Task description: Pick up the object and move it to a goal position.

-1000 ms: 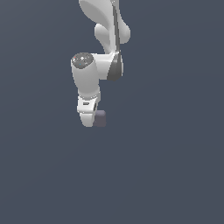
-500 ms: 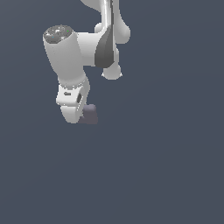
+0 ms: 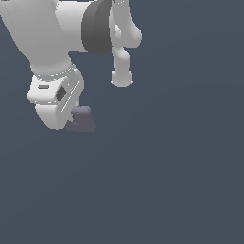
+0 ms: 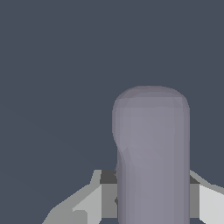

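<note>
The object, a dull purple-grey rounded lump, sticks out from under the white gripper in the left part of the exterior view. The gripper is shut on it and part of the lump is hidden behind the gripper body. In the wrist view the object stands as a tall rounded block between the two pale fingers, held by the gripper. No surface is seen touching it from below.
The arm's thick white links and dark joint fill the upper left of the exterior view. A thinner white link hangs down behind it. Everything else is plain dark blue-grey background.
The arm has swung toward the exterior view's left and now looms larger in that view. The object has travelled with it, still held in the gripper.
</note>
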Motion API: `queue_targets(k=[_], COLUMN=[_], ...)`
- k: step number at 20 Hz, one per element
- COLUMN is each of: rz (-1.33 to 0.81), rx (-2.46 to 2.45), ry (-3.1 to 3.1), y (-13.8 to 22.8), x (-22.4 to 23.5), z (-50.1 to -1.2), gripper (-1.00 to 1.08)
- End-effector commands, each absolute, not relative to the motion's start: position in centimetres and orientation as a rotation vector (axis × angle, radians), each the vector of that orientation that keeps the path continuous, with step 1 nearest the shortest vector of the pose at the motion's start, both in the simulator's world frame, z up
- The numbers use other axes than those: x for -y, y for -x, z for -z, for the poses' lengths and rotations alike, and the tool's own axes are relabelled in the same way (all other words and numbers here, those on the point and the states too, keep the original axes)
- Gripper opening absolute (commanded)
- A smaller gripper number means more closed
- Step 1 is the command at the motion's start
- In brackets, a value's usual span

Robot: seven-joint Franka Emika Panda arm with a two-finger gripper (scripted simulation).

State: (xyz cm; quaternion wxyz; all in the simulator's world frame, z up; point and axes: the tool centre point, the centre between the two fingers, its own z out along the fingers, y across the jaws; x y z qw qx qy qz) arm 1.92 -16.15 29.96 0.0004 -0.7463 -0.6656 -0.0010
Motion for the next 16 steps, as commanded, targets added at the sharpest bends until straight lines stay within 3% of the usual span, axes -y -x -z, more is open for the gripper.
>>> queue_targets(k=[1, 16], rz=[0.003, 0.000], rx=[2.091, 2.090], ry=[2.344, 2.345], y=[-2.6, -5.9], x=[16.9, 20.1], z=[-31.5, -38.4], gripper=[-1.00, -1.00])
